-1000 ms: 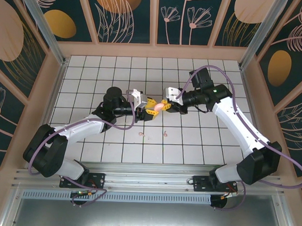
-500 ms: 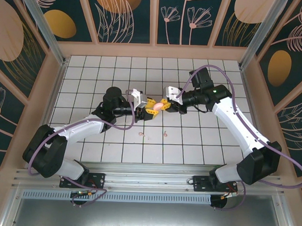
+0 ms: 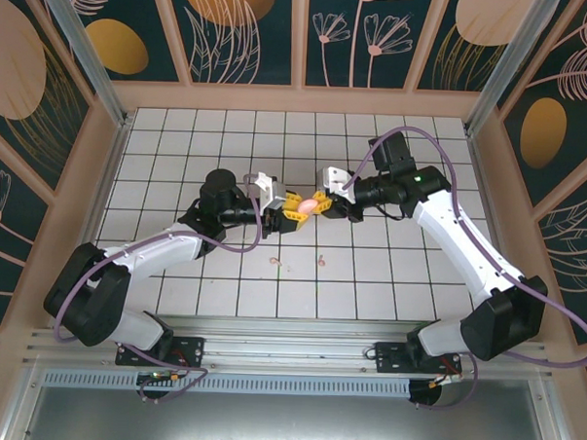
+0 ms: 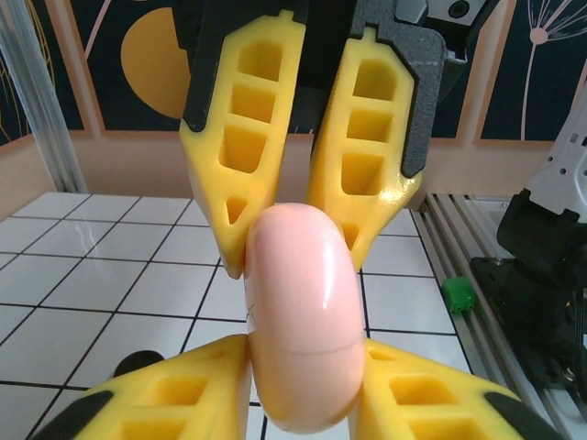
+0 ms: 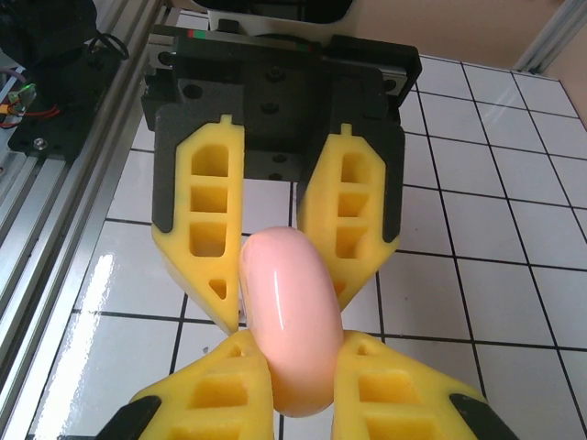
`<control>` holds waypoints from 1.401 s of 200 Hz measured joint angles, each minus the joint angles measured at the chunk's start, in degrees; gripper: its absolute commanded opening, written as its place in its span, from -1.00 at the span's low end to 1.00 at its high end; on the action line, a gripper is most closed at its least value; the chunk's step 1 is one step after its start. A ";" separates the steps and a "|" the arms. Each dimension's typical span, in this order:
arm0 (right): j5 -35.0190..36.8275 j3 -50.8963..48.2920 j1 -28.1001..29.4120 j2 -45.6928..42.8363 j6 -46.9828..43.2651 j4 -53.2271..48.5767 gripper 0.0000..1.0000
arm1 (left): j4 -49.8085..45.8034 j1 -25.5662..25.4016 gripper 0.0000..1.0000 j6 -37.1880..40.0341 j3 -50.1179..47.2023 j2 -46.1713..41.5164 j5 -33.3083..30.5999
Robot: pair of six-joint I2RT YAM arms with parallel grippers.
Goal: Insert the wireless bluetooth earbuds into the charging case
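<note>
The pink case (image 3: 304,207) hangs in the air over the table (image 3: 160,146), pinched from opposite ends. The right gripper (image 3: 317,200) is clamped nearly closed on it. The left gripper (image 3: 291,205) also presses its yellow fingers (image 4: 220,359) against both sides, jaws narrow. Two pale specks, probably earbuds (image 3: 275,263), lie on the tiles nearer the bases, well apart from the case.
</note>
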 measured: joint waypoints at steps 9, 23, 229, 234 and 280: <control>0.02 -0.07 0.00 -0.04 0.00 -0.02 -0.77 | 0.07 0.00 -0.35 -0.04 0.00 -0.09 0.00; 0.04 -0.31 0.00 -0.04 0.00 -0.02 -0.77 | 0.26 0.00 -0.34 -0.15 0.00 -0.39 0.00; 0.35 -3.82 0.07 -2.34 6.45 6.84 -0.32 | 0.48 0.07 -0.68 0.07 0.11 -0.72 -0.90; 0.15 -3.91 -0.02 -2.49 6.93 7.30 -0.31 | 0.48 0.07 -0.68 0.07 0.11 -0.72 -0.94; -3.21 -4.17 -2.89 -3.26 11.56 12.81 -0.30 | 0.02 0.07 -0.69 0.37 0.11 -0.72 -1.29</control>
